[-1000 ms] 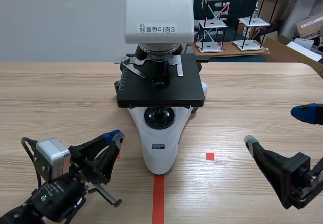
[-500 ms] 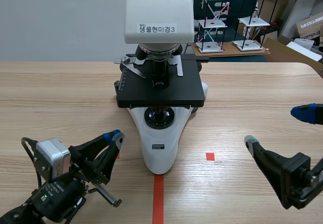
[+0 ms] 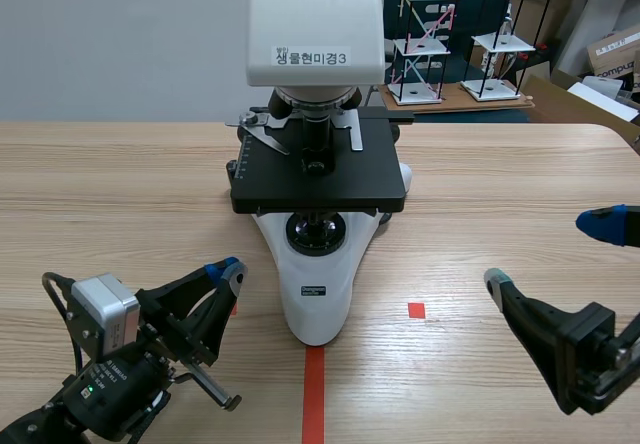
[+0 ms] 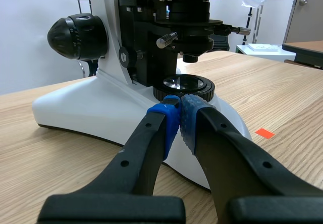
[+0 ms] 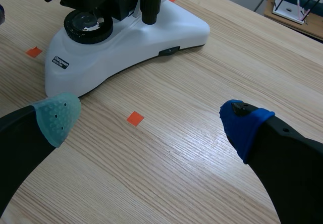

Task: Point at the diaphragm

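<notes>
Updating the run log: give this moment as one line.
left claw: shut, low beside microscope | right claw: open, apart from microscope | diaphragm: no claw at it yet

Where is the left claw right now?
In the scene view, the left claw sits low at the robot's left, shut, beside the white base of the microscope.

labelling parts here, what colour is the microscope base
The microscope base is white, with a small black label; best seen in the right wrist view.

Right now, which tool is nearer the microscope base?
Left. The left tool, shut, sits close beside the microscope base; the right tool, open, lies farther off on the other side.
</notes>
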